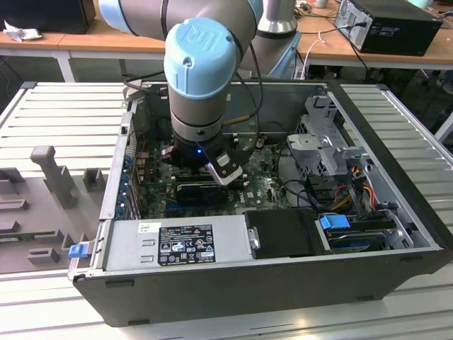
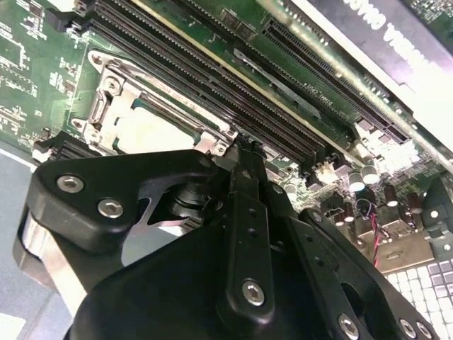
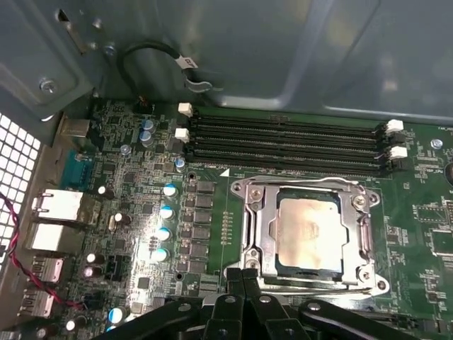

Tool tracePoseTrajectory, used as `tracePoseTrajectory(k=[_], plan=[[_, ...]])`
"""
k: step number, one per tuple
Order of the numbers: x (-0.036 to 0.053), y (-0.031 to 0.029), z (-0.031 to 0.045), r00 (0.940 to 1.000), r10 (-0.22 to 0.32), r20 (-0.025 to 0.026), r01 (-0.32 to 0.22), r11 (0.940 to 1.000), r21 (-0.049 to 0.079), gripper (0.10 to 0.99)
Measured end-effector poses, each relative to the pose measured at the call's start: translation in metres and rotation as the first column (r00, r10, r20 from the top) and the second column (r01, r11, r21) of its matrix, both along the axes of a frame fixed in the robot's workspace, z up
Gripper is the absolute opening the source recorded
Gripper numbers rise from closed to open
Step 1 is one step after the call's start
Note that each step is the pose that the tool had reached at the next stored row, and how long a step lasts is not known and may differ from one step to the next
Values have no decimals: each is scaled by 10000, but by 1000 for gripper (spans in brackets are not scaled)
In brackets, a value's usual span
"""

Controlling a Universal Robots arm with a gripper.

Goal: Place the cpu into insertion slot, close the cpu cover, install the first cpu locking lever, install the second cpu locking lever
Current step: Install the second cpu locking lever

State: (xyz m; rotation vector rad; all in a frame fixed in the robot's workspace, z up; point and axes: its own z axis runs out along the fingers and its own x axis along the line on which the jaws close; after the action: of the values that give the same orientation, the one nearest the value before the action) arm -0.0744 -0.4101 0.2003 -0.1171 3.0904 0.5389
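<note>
Pressing its fingers together with nothing between them, the gripper (image 3: 243,273) hangs at the near edge of the cpu cover (image 3: 258,234), which lies shut over the cpu (image 3: 308,230) seated in the insertion slot (image 3: 282,265); beyond run long black memory slots (image 3: 283,138).

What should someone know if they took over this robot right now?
Gripper: fingers shut, tips at the edge of the insertion slot in the first wrist view.
Cpu: seated in the slot.
Cpu cover: down flat, framing the chip.
Done: chip placed, cover closed.
Left: the two locking levers. I cannot tell whether either is latched.
</note>
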Motion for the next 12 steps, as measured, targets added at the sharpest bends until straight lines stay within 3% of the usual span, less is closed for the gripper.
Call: tracePoseTrajectory(k=[3,8,10,12], plan=[[-14,3,-55,10000,1,-1,-1,10000,80,106],[-28,28,-85,10000,-1,-1,1,9997,253,106],[-31,28,-77,10000,2,-2,-2,9997,263,106],[-32,29,0,10000,0,-2,0,9996,265,106]])
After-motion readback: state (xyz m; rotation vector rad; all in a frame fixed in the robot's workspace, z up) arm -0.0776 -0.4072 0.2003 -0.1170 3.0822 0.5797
